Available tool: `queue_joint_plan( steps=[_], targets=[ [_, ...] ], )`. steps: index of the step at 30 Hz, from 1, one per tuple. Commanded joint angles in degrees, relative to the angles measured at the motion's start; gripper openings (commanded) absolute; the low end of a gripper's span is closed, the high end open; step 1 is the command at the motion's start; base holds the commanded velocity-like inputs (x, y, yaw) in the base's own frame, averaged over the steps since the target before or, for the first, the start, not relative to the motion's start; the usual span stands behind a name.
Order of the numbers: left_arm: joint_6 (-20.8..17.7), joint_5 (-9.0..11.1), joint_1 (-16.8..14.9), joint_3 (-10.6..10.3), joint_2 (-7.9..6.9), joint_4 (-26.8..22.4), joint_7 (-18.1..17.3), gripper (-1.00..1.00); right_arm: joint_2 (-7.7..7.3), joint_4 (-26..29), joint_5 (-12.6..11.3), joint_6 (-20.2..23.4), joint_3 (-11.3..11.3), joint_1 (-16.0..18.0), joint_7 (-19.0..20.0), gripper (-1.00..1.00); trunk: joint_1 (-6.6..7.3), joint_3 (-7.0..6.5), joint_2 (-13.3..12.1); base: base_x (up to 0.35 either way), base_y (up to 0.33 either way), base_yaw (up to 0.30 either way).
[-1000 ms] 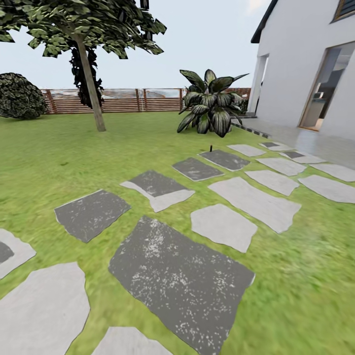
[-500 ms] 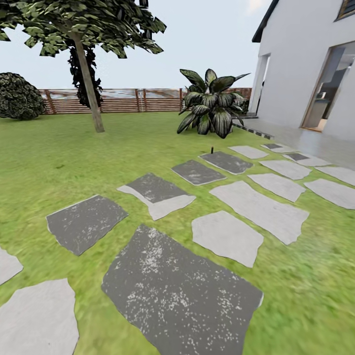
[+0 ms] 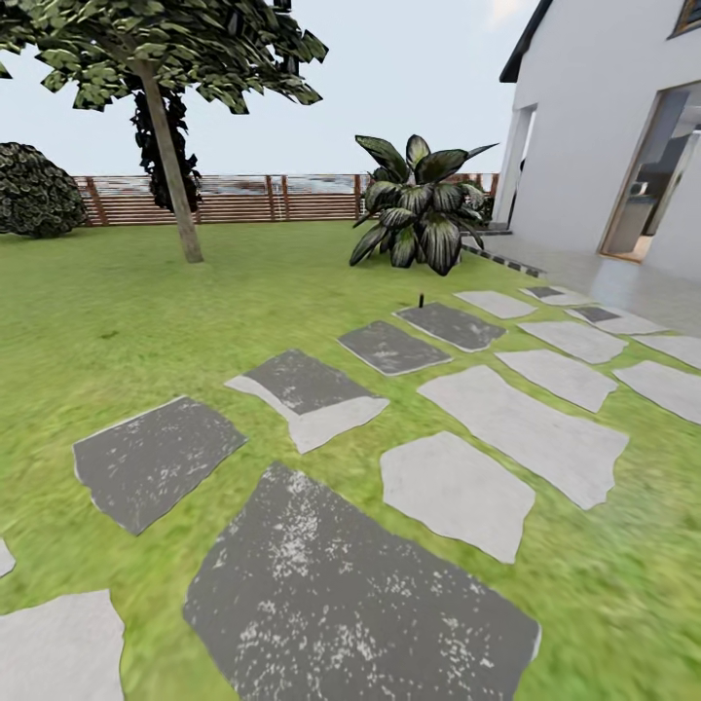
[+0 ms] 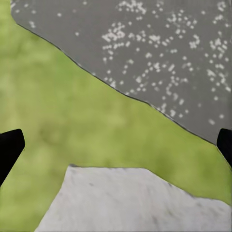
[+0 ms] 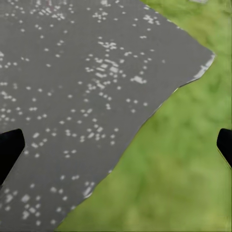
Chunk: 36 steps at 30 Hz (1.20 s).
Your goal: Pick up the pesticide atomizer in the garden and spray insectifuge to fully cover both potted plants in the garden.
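Your head camera looks out over the lawn (image 3: 117, 321), which runs back to the brown slatted fence (image 3: 234, 198), with the white house (image 3: 604, 127) off to your right. A tree (image 3: 166, 136) stands well ahead on your left in front of the fence, and a dark round bush (image 3: 34, 190) sits farther left beside it. A big plant with long striped leaves (image 3: 419, 209) grows near the corner of the house. Grey stepping stones (image 3: 526, 428) lead ahead and to the right toward the house, some dark and speckled, some pale; the largest dark stone (image 3: 341, 594) lies closest to you.

Under your left gripper (image 4: 116, 145) you have grass, the edge of a dark speckled stone and the corner of a pale one. Its two black fingertips (image 4: 8, 147) sit at opposite edges of that view, spread wide apart with nothing between them. Your right gripper (image 5: 116, 145) hangs over a dark speckled stone and the grass beside it, fingertips (image 5: 9, 145) likewise wide apart and empty.

A tiny dark upright thing (image 3: 422, 300) stands on the grass at the far edge of a dark stone, well ahead of both grippers (too small to tell whether it is the sprayer).
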<state>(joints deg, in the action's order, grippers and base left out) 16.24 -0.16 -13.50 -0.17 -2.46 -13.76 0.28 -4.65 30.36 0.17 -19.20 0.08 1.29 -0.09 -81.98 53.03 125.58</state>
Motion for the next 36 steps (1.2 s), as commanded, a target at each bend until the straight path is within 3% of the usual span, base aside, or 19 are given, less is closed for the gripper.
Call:
queue_joint_plan(
  steps=[1,36],
  targets=[
    [0.19,-0.02,-0.03,-0.02,-0.01,0.05,0.01,1.0,-0.01,-0.03,0.01,-0.16,0.01,0.03,-0.04,1.0,-0.03,0.05,0.02,0.339,0.0,0.0],
    [0.19,-0.02,-0.03,-0.08,-0.01,0.05,0.03,1.0,-0.01,0.01,0.01,-0.22,0.01,0.03,-0.08,1.0,-0.03,0.05,0.02,0.34,0.0,0.0]
  ],
)
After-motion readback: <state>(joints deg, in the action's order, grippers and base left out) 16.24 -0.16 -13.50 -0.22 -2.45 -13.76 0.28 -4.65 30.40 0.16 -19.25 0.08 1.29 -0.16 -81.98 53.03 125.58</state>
